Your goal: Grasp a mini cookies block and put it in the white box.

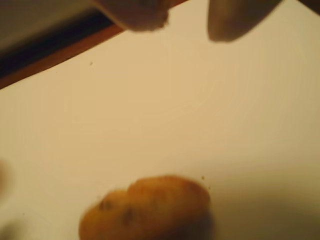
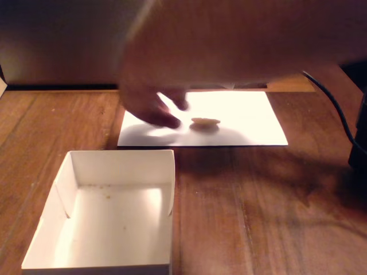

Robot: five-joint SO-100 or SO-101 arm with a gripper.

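The mini cookies block (image 2: 205, 121) is a small tan disc lying on a flat white paper sheet (image 2: 241, 123) at the back of the table. In the wrist view the same cookie (image 1: 145, 210) fills the bottom edge, brown with dark specks and blurred. The white box (image 2: 109, 212) stands open and empty at the front left, apart from the paper. No gripper finger shows clearly in the fixed view. Only a dark part of the robot (image 2: 359, 132) shows at the right edge of the fixed view.
A person's hand (image 2: 150, 107) and forearm (image 2: 246, 46) reach in from the upper right, fingers just left of the cookie. Two blurred gripper fingertips (image 1: 137, 15) hang at the top of the wrist view. A black cable (image 2: 335, 109) runs along the right. The table (image 2: 258, 217) is brown wood.
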